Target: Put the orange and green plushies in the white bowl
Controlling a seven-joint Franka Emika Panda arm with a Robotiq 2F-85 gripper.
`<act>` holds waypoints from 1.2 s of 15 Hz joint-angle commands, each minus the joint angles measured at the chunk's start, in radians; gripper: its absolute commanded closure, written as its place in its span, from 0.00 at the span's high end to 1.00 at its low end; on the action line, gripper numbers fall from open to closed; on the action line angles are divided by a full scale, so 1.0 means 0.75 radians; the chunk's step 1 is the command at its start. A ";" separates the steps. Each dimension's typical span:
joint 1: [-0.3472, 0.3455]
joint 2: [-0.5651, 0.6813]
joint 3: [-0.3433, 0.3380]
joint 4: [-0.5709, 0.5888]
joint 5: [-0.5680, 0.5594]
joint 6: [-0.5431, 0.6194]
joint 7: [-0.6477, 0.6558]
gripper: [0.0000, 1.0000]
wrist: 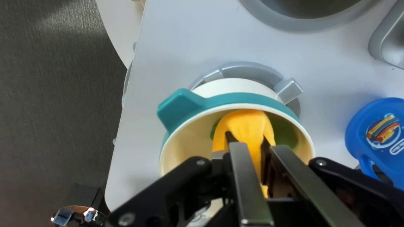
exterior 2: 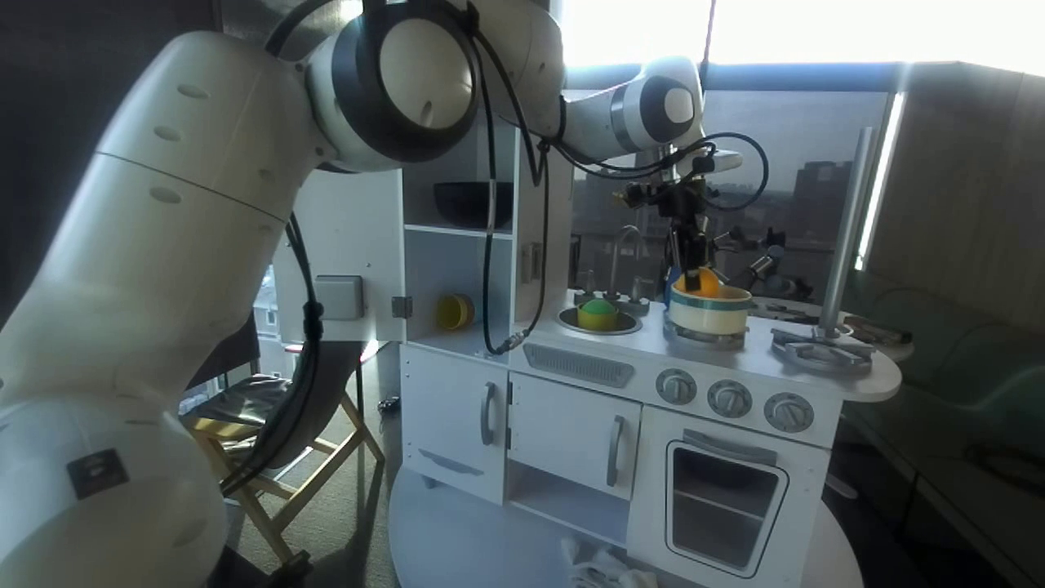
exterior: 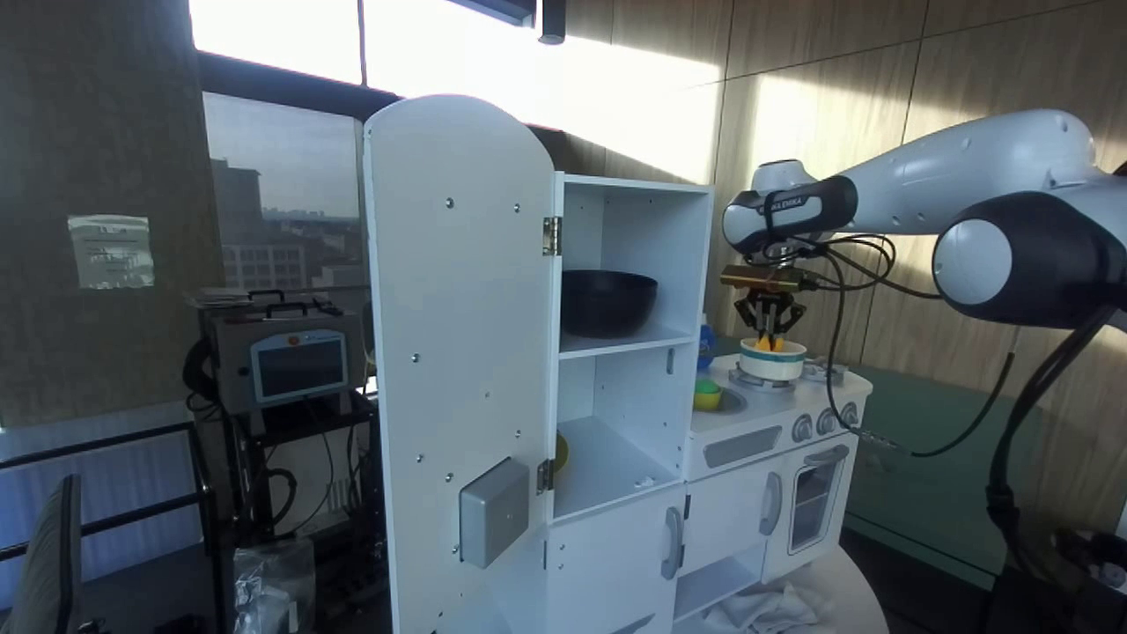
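Note:
The white bowl (exterior: pixel 771 363) has a teal band and stands on a burner of the toy stove; it also shows in an exterior view (exterior 2: pixel 709 320) and the wrist view (wrist: pixel 233 87). My gripper (wrist: pixel 248 136) points down into it, fingers shut on the orange plushie (wrist: pixel 244 121), which creases between them. The plushie's upper part rises above the rim in an exterior view (exterior 2: pixel 707 282); its lower end is hidden. Green, likely the green plushie (wrist: pixel 285 130), shows inside the bowl beside and behind the orange one, mostly hidden.
A yellow-green cup (exterior 2: pixel 594 321) with a round green thing (exterior 2: pixel 598 306) sits in the sink. A blue item (wrist: pixel 374 126) stands beside the bowl. The faucet (exterior 2: pixel 627 241) rises behind the sink. A dark bowl (exterior: pixel 609 304) and yellow cup (exterior 2: pixel 454 312) are on shelves beside the open door (exterior: pixel 458 308).

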 commanded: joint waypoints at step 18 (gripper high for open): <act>-0.025 -0.285 0.128 -0.185 0.611 -0.106 -0.246 1.00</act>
